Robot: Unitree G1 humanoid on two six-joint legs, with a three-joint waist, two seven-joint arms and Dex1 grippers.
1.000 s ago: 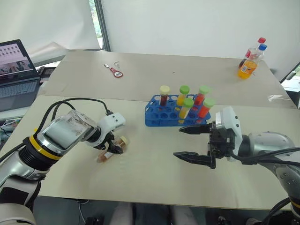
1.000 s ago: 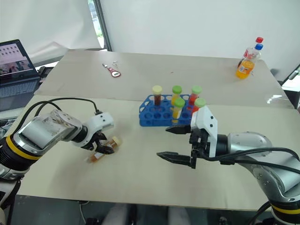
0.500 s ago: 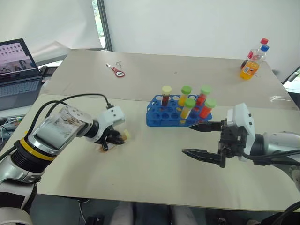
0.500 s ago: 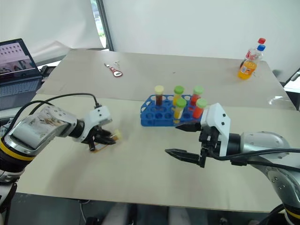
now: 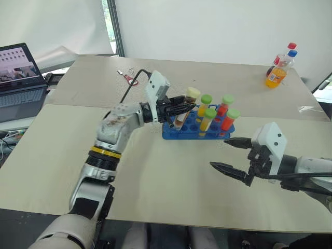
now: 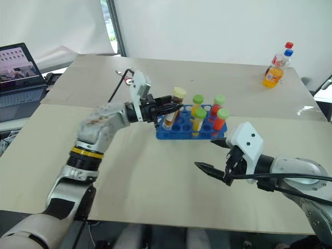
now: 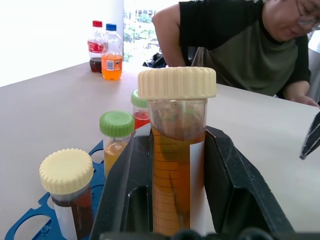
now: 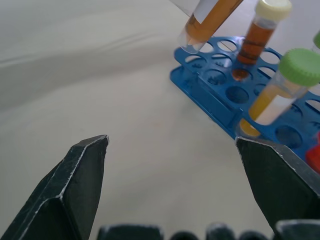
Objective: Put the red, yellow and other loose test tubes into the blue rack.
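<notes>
A: Desk [image 5: 155, 176], beige: what is sitting on it?
B: Blue rack [image 5: 171, 130], five tubes standing.
A: Left end effector [image 5: 181, 108]?
B: Clamping the cream-capped tube [image 5: 182, 111], now lifted off the desk, hovering tilted over the rack.
A: Right end effector [image 5: 232, 155]?
B: Gaping wide, holding nothing, near the rack.

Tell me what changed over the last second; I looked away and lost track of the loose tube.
The left claw shut on the cream-capped tube, lifted it off the table and carried it over the blue rack, its tip above the holes. The right claw stayed open, drifting slightly right. The five racked tubes and the bottles stayed put.
</notes>
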